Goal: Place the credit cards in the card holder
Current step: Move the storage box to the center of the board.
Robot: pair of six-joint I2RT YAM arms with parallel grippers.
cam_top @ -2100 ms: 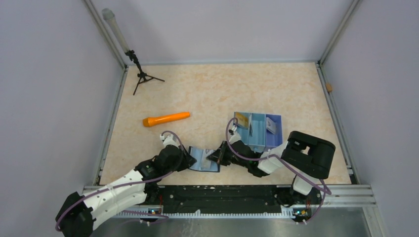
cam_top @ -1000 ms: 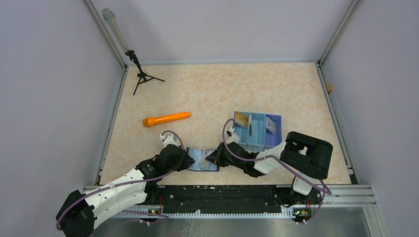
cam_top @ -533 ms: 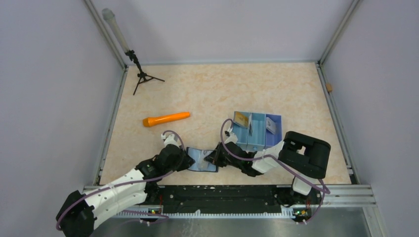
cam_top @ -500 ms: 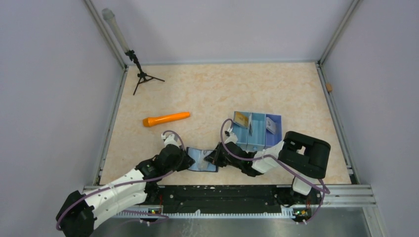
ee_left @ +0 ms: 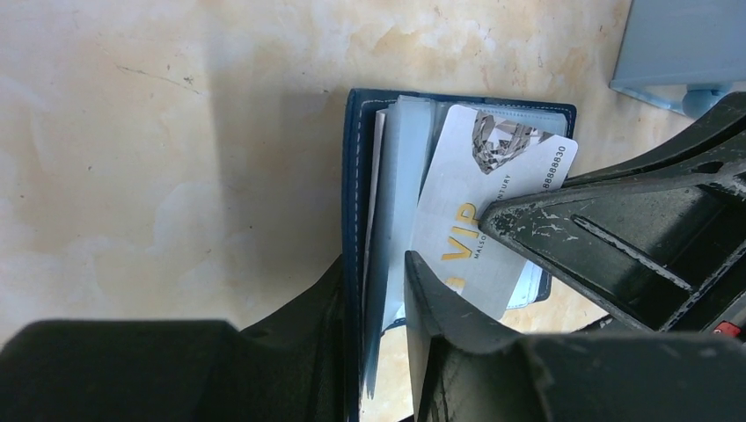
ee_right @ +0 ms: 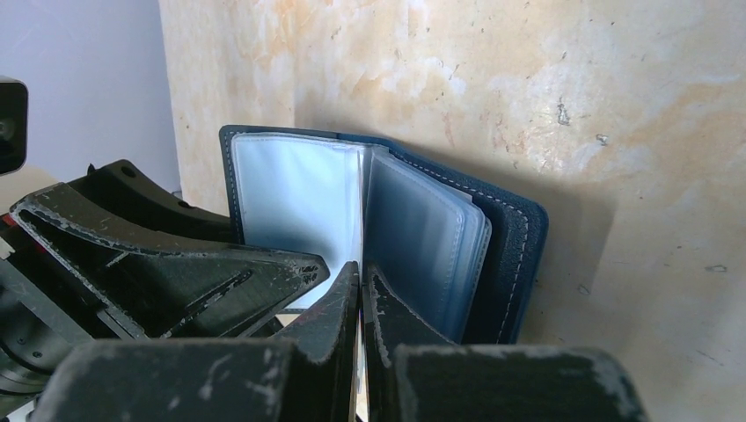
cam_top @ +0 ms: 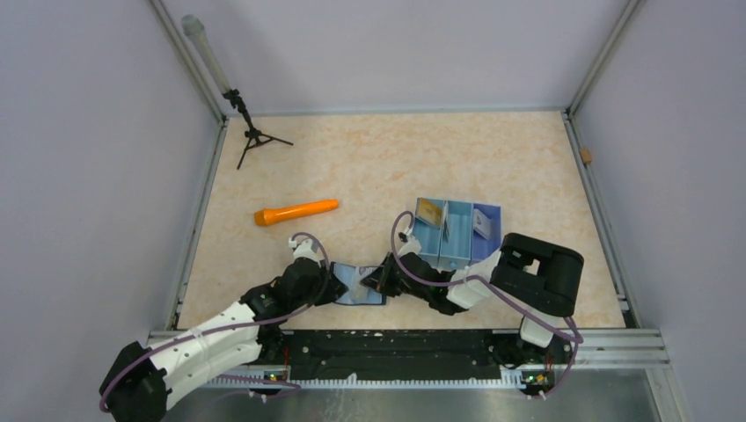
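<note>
The card holder (ee_left: pixel 354 176) lies open on the worktop (cam_top: pixel 378 167), low in the middle of the top view, its navy cover underneath and its clear sleeves fanned upward. A white card (ee_left: pixel 462 198) with gold "VIP" lettering rests slanted across the sleeves, one corner reaching the holder's far edge.

The right gripper (ee_right: pixel 362 268) comes in from the right. Its jaws are pinched tight on the white card, which shows as a pale sliver between them in the right wrist view. The left gripper (ee_left: pixel 374 264) comes in from the left, with its jaws closing on the holder's near edge, cover and sleeves between them.

Just above and to the right stands a blue tray (cam_top: pixel 459 251). It holds a gold card (cam_top: pixel 429 212) in its left compartment and a small pale card (cam_top: pixel 482 223) in its right. An orange torch (cam_top: pixel 296 212) lies well apart at centre left, and a black tripod (cam_top: pixel 253 134) stands at upper left.
</note>
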